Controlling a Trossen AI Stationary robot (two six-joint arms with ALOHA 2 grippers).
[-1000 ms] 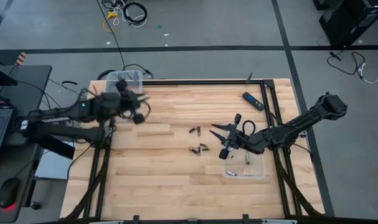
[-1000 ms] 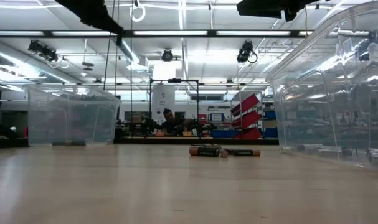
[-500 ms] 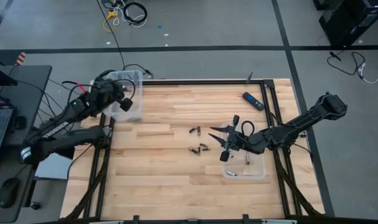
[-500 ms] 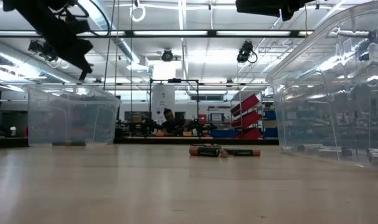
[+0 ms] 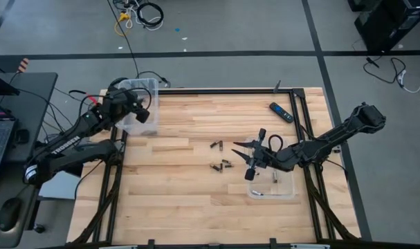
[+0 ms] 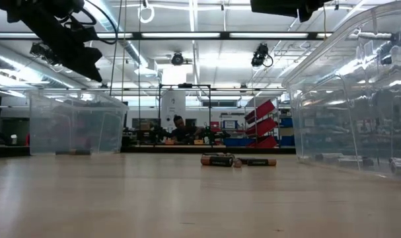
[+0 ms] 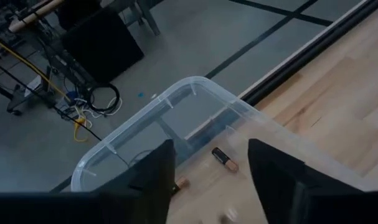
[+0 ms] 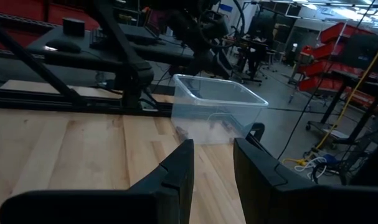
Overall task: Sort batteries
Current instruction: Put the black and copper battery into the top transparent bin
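Left wrist view | left claw (image 7: 210, 177) open over bin (image 7: 176, 106) | battery (image 7: 225, 159) inside

Wide bare run of table (image 5: 189, 200) along near side, free passage. Far middle also open. Loose batteries (image 5: 220, 155) scattered mid-table, low obstacles. Clear bin (image 5: 142, 104) blocks far-left corner, left gripper (image 5: 135, 111) hanging above it, fingers spread. Second clear bin (image 5: 272, 187) on right, right gripper (image 5: 245, 158) and arm high over it, barring that side. Black-and-blue remote (image 5: 281, 112) lies far right near frame.
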